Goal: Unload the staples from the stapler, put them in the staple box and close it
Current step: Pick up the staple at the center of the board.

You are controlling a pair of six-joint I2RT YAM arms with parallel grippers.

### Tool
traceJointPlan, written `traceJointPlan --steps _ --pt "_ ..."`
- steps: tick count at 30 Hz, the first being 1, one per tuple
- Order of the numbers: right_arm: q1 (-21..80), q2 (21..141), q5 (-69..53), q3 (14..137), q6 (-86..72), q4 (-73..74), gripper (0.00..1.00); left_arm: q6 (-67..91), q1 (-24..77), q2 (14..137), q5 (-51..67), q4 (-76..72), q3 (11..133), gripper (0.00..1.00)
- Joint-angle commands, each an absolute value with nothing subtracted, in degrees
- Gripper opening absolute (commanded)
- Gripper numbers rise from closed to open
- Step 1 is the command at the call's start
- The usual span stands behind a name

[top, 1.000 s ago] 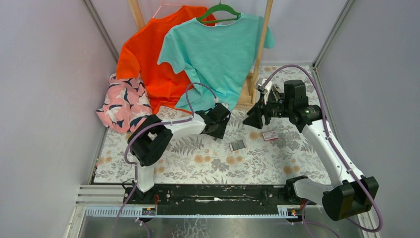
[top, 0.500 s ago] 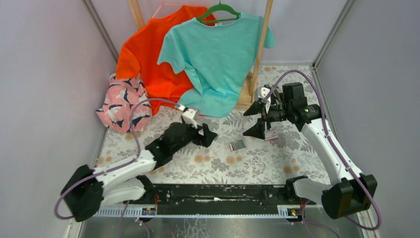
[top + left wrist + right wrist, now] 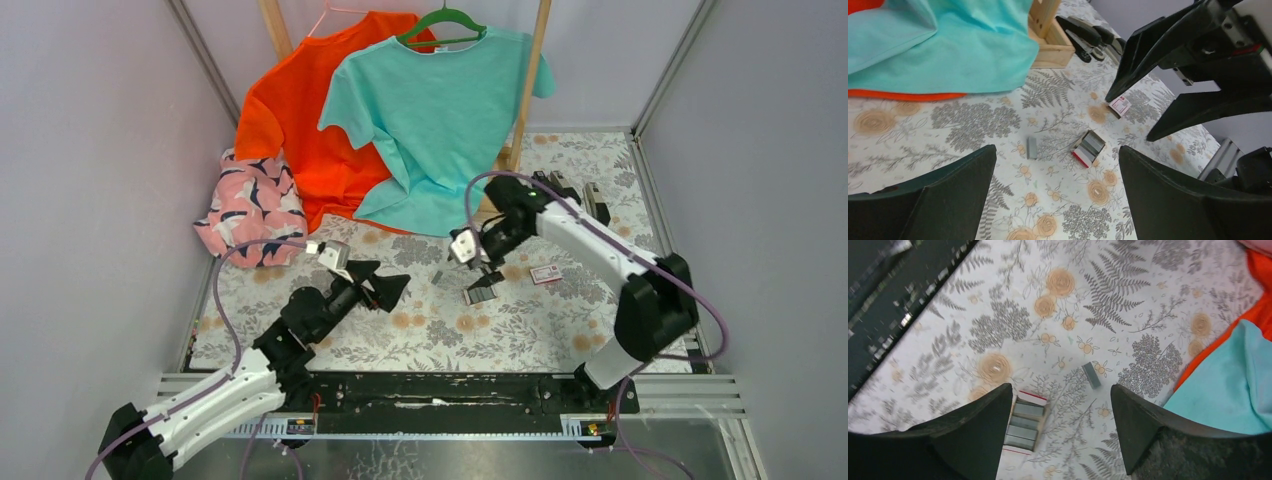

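Observation:
A loose strip of staples (image 3: 437, 277) lies on the floral cloth; it also shows in the left wrist view (image 3: 1032, 148) and the right wrist view (image 3: 1091, 375). An open small box (image 3: 480, 293) holds several more grey strips (image 3: 1025, 426). The black stapler (image 3: 1087, 36) lies at the back by the wooden rack base. My right gripper (image 3: 485, 268) is open and empty, slanting down to the left, well above the box and the loose strip (image 3: 1062, 390). My left gripper (image 3: 385, 285) is open and empty, to the left of the strip (image 3: 1058, 150).
A small white-and-pink box (image 3: 545, 274) lies right of the open box. A wooden rack (image 3: 525, 100) with a teal shirt (image 3: 440, 120) and an orange shirt (image 3: 300, 130) stands at the back. Pink patterned cloth (image 3: 245, 210) lies at the left wall.
My right gripper swung left and down from beside the pink box to above the open staple box. My left arm folded back towards the near left, its gripper moving up and left.

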State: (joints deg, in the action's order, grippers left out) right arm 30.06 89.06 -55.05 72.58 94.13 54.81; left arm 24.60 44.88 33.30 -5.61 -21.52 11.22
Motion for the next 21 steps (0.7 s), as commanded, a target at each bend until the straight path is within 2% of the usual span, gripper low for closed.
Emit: traceJointPlan --steps 1,8,14,21 --pt "35.6 96.64 -41.4 81.03 101.02 58.18 0.76 26.29 44.46 29.35 -12.47 -12.72 10.13 1.0" --pt "41.63 107.0 -29.9 87.81 95.44 53.86 0.71 30.84 44.5 25.94 -22.57 -6.33 6.98 1.0" --pt "45.08 114.48 -22.33 94.06 95.2 56.45 0.6 34.32 44.42 27.98 -29.01 -1.84 8.55 1.0" --pt "49.04 116.93 -14.94 93.01 94.96 52.65 0.58 38.96 44.43 25.12 -36.58 4.08 9.47 1.0"
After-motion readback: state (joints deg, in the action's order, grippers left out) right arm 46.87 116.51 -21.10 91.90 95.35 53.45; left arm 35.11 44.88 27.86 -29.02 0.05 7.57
